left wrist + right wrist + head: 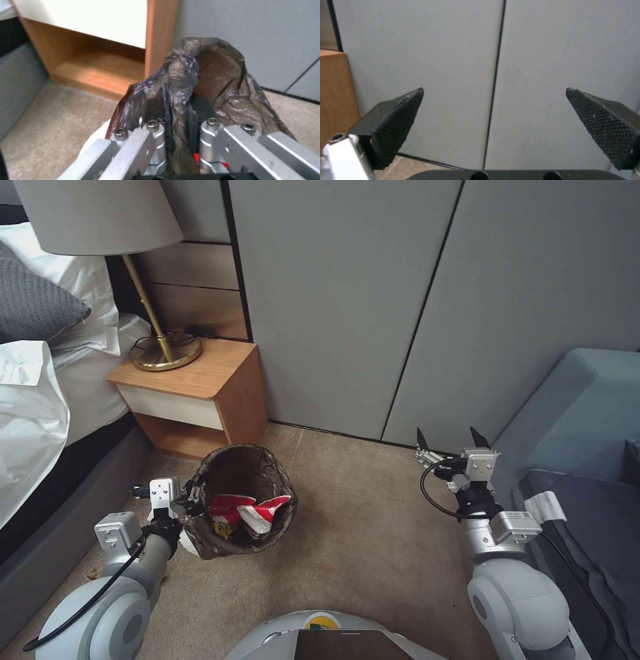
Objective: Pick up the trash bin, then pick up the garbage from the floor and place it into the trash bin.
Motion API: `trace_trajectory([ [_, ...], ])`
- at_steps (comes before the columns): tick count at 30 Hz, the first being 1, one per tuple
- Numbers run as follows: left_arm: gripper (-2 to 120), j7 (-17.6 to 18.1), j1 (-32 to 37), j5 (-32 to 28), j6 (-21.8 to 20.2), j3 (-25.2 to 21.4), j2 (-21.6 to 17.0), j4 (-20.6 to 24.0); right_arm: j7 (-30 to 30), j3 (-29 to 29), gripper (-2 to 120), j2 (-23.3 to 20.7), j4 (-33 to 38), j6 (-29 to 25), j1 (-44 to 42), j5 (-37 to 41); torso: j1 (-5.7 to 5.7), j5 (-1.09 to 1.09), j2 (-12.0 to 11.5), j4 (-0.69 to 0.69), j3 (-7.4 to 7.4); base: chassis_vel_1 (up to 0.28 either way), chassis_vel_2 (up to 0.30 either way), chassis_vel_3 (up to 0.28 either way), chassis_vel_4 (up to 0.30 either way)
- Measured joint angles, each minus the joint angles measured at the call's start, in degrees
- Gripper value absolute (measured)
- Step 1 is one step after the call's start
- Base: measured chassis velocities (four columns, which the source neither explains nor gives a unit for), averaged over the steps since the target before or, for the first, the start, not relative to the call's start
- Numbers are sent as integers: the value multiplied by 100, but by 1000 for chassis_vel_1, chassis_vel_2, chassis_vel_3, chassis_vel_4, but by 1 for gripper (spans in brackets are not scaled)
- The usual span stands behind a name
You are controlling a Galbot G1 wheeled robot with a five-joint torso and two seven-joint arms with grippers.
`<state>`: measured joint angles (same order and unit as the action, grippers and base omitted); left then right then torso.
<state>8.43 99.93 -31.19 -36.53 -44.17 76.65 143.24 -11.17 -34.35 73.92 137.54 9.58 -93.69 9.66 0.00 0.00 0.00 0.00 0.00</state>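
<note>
The big grey wall (pixel 413 300) is standing at the back, and the tan floor (pixel 373 513) is lying in front of it. A bed (pixel 40 400) is sitting on the robot's left side, and a blue-grey sofa (pixel 587 447) is sitting on its right side. A small wooden night table (pixel 200 393) is standing by the wall, with a gold lamp (pixel 160 347) on top of it. The trash bin (pixel 243 500) is sitting just in front of the night table, tipped a little, with its dark brown bag folded over the rim. The left gripper (pixel 192 500) is pinching the near left edge of the bin, and its fingers are squeezing tight on the rim and the bag. In the left wrist view, the crinkly bag (pixel 206 82) is rising up right between the metal fingers (pixel 151 132). The right gripper (pixel 452 441) is hanging well away from the bin, over by the sofa, pointing at the wall. Its two black fingers (pixel 398 117) are spreading wide apart and holding nothing. Inside the bin, red and white garbage (pixel 250 512) is lying with a bit of yellow.
</note>
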Motion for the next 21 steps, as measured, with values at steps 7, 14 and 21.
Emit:
trace_trajectory([
  [7, 8, -6, -5, 0, 3, -15, 4, 0, -23, 2, 100, -9, -48, 7, 29, 21, 0, 0, 0, 0, 0, 57, 47, 54, 56],
  [14, 8, -11, -6, 0, 9, -10, 29, 0, -26, 17, 100, -15, -66, 7, 49, 41, 0, 0, 0, 0, 0, 64, 59, 63, 56],
  [21, 8, -14, -5, 1, 20, -22, 41, 0, -27, 54, 100, -40, -107, 13, 94, 59, 0, 0, 0, 0, 0, 55, 59, 47, 54],
])
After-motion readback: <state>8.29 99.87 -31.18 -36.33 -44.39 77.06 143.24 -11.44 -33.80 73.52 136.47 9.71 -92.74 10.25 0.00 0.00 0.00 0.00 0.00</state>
